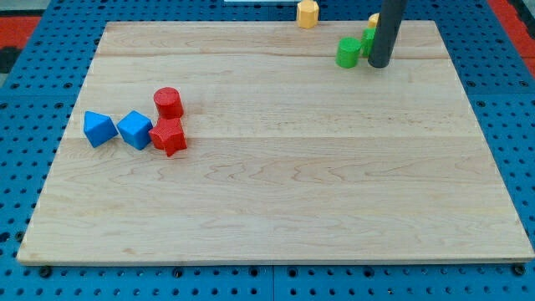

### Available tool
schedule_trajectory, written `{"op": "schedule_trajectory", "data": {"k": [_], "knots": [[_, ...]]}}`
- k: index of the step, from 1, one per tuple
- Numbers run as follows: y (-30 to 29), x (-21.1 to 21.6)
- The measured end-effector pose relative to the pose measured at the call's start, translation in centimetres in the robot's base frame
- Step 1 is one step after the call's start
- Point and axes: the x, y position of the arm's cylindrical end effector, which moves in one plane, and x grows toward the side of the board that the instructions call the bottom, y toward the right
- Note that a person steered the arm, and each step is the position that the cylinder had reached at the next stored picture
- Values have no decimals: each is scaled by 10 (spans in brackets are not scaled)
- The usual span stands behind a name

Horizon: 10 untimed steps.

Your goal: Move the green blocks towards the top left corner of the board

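Observation:
A green cylinder (349, 52) stands near the board's top right. A second green block (367, 40) sits just behind it to the right, partly hidden by my rod, so its shape is unclear. My tip (379, 64) rests on the board right beside the green cylinder, on its right, touching or nearly touching the second green block.
A yellow block (308, 13) sits at the board's top edge, left of the green ones. Another yellow block (374, 19) peeks out behind the rod. A red cylinder (168, 102), a red star-like block (169, 137) and two blue blocks (135, 130) (99, 128) cluster at the view's left.

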Motion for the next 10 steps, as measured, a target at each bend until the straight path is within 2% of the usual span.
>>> {"op": "schedule_trajectory", "data": {"k": [1,2,3,5,7,8,10], "knots": [[34,18],[127,-32],[173,-73],[173,-104],[170,-59],[148,-9],[125,6]]}}
